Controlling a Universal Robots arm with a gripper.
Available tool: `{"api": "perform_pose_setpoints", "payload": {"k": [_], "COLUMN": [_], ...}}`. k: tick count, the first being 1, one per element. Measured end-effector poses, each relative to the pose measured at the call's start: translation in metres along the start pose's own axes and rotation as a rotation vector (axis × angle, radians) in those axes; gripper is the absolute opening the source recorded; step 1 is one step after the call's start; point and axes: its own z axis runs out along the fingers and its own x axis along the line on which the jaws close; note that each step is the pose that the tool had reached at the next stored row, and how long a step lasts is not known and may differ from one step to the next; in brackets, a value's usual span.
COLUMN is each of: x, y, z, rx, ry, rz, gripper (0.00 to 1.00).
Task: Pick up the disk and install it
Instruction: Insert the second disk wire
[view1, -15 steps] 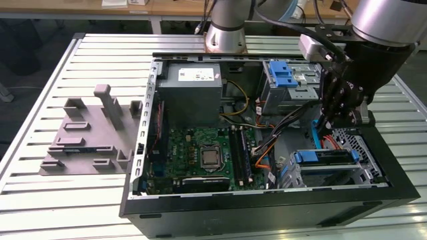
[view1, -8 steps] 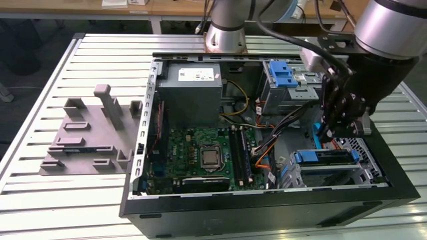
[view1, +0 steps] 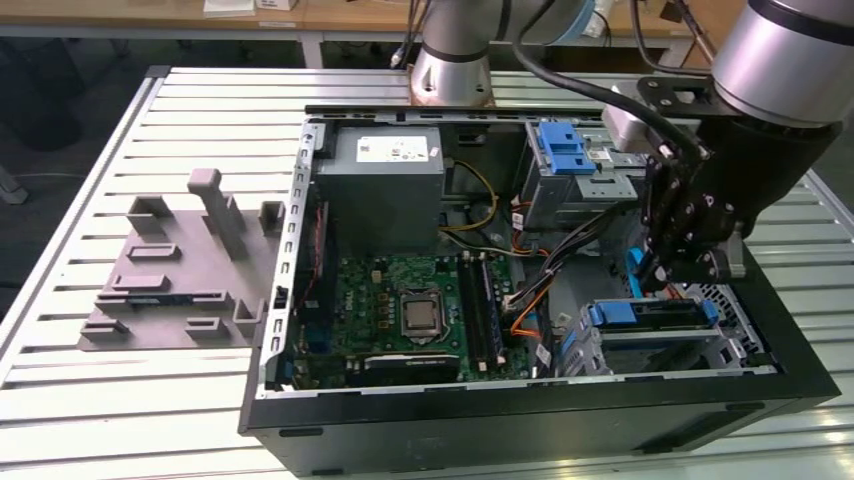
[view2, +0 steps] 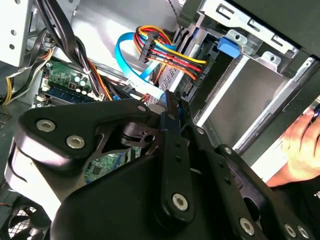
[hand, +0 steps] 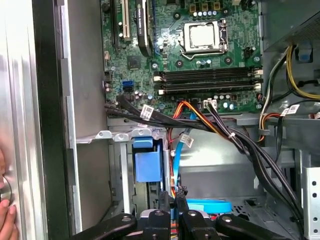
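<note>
- The disk is standing on edge in the drive cage at the open case's corner, on the exterior view's right. Its blue bracket end is facing the motherboard, probably so it can slide home.
- The gripper is hovering just above it, closed to a slit.
- The second wrist view is showing a blue sliver inside that slit; I cannot tell what it is. A person's hand is resting outside the case.

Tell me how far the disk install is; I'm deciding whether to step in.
The flat silver disk with blue rails stands on edge in the drive bay of the black computer case, so pickup looks done. The shut gripper is close above it. Seating cannot be judged.
</note>
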Motion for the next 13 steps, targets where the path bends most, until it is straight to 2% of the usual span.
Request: {"api": "perform_pose_setpoints", "payload": {"k": [7,13], "x": [0.008,0.0093], "y": [-0.0034,-0.0053], "z": [0.0034,0.0056], "rx": [-0.0001,-0.0002], "ry": [-0.0008,-0.0007], "rz": [0.0,0.0], "gripper": [0.16,0.16]}}
